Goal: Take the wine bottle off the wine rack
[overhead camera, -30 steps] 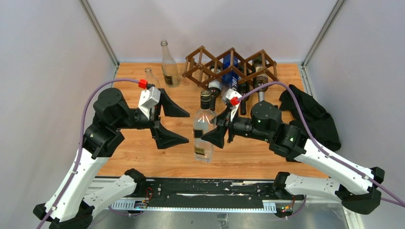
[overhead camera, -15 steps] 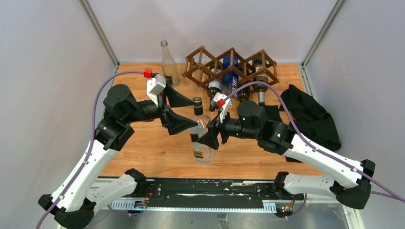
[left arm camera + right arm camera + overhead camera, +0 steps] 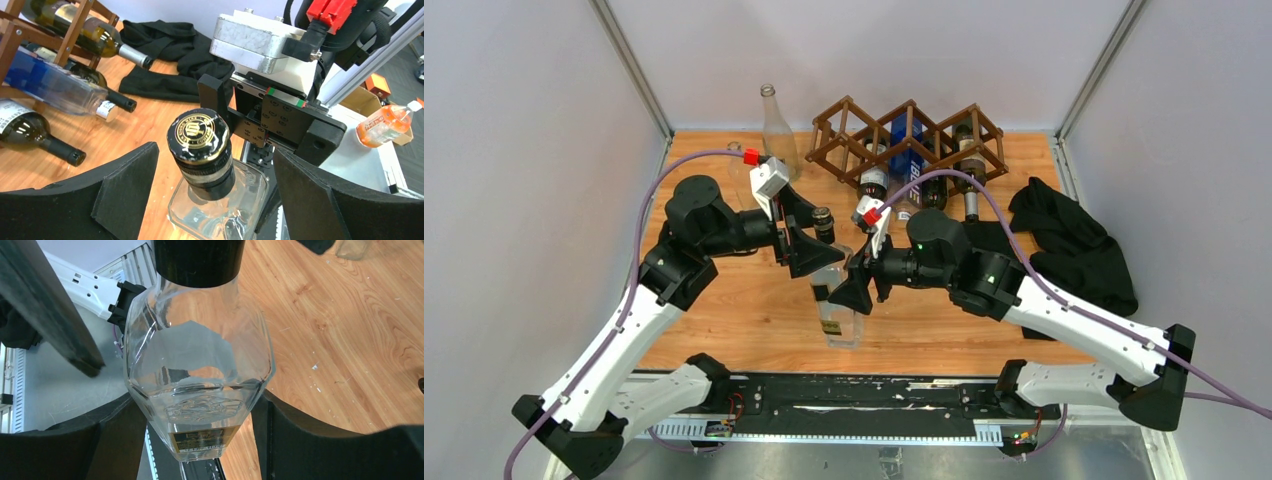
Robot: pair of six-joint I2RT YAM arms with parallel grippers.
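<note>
wine bottle (image 3: 834, 305) is off the wine rack (image 3: 909, 135), roughly upright above the table (image 3: 724, 300) front, long axis vertical. right gripper (image 3: 195, 410) clamps its glass body. left gripper (image 3: 215, 165) fingers apart, straddling the black cap (image 3: 198, 132), no contact; left arm is nearer the neck.

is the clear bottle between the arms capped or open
Capped: a black cap with a gold emblem sits on the neck of the clear bottle, plain in the left wrist view.

- Clear glass bottle (image 3: 197, 370) with a black cap (image 3: 199, 260), clamped on both sides by the right end effector (image 3: 197, 405).
- Wooden desk (image 3: 350, 315) lies beyond it.
</note>
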